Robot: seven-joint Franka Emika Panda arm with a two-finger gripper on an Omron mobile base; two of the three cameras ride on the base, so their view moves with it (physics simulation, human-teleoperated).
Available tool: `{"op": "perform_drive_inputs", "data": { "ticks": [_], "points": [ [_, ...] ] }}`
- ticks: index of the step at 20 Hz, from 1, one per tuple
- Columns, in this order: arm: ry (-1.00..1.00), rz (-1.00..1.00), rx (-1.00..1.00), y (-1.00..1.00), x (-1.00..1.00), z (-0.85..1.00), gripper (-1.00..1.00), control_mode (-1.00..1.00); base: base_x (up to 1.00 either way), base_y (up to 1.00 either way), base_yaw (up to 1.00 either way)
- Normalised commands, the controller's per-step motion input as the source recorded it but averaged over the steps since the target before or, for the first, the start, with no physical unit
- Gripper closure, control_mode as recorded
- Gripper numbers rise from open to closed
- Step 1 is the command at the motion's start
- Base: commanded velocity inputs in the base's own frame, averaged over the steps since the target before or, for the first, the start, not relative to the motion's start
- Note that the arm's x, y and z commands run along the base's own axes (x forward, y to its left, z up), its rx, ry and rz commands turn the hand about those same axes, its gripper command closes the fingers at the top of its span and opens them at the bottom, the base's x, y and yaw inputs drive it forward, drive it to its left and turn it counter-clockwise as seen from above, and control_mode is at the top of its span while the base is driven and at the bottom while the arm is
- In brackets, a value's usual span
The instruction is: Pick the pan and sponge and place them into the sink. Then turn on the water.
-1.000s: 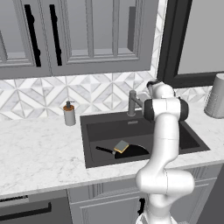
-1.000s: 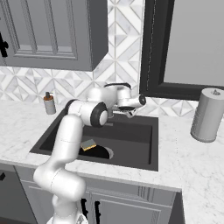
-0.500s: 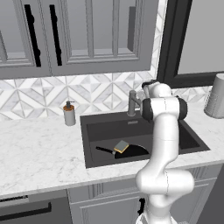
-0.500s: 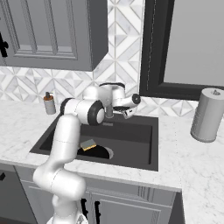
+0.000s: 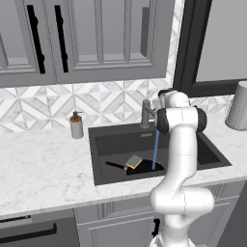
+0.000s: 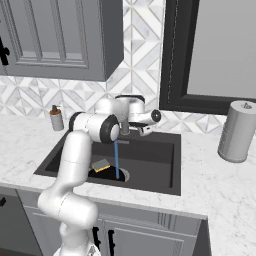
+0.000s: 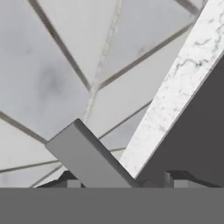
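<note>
The black pan (image 5: 140, 170) lies on the floor of the dark sink (image 5: 100, 153), and the yellow sponge (image 5: 133, 161) rests on it. In the right base view the sponge (image 6: 101, 164) sits left of the water (image 6: 116, 160). A thin blue stream of water (image 5: 155, 149) falls from the grey faucet (image 5: 144, 114) into the basin. My gripper (image 7: 124, 179) is up at the back of the sink, facing the tiled wall. It is open, with the faucet's grey lever (image 7: 87, 155) slanting between its tips, nearer the left one.
A soap dispenser (image 5: 75, 126) stands on the counter left of the sink. A grey paper towel roll (image 6: 236, 131) stands at the right. Cabinets hang above, and a dark-framed window is behind the sink's right side.
Water now runs from the faucet; a second ago there was none. My hand has swung a little at the faucet. Pan and sponge have not moved.
</note>
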Motion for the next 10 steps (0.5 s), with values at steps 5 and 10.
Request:
{"op": "perform_drive_inputs", "data": {
  "ticks": [5,10],
  "points": [
    [0.0,-0.01,0.0,0.0,0.0,0.0,1.0,-1.0,0.0,0.0,0.0],
    [0.0,0.0,0.0,0.0,0.0,0.0,1.0,-1.0,0.0,0.0,0.0]
  ]
}}
